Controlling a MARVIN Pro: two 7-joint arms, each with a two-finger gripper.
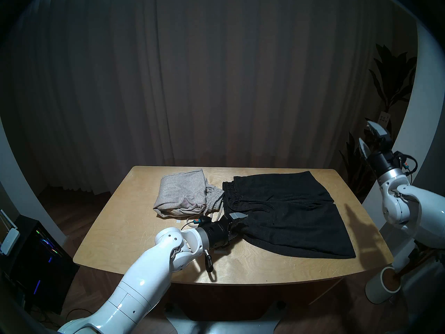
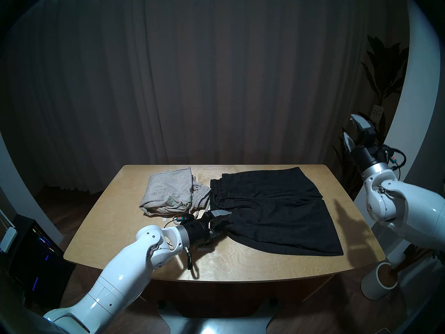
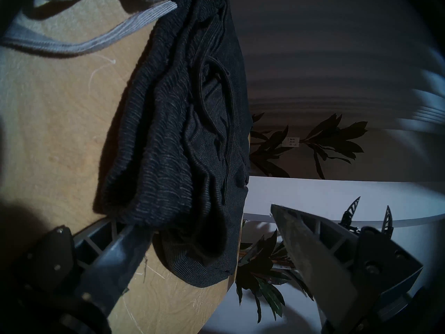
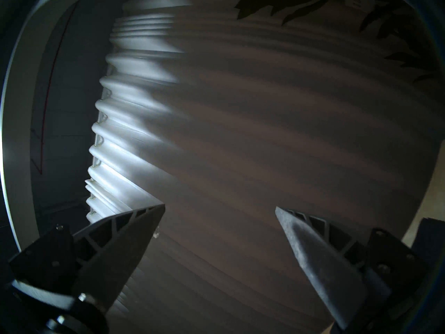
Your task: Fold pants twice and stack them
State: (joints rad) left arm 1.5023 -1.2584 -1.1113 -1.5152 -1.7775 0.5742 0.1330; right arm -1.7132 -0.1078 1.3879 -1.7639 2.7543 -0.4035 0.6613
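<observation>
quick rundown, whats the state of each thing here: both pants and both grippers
grey pants: folded into a compact bundle, waistband and cord sticking out, on the table
black pants: spread out flat, not yet compact
left gripper: open, jaws either side of the black pants' near waistband corner
right gripper: open, empty, raised off to the table's side

Glossy white arms (image 1: pixel 134 285), black wrist cuffs, grey ribbed tool fingers (image 4: pixel 320 256)

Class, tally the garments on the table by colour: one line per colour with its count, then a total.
Light grey pants, folded: 1
Black pants, spread out: 1
Total: 2 garments on the wooden table
</observation>
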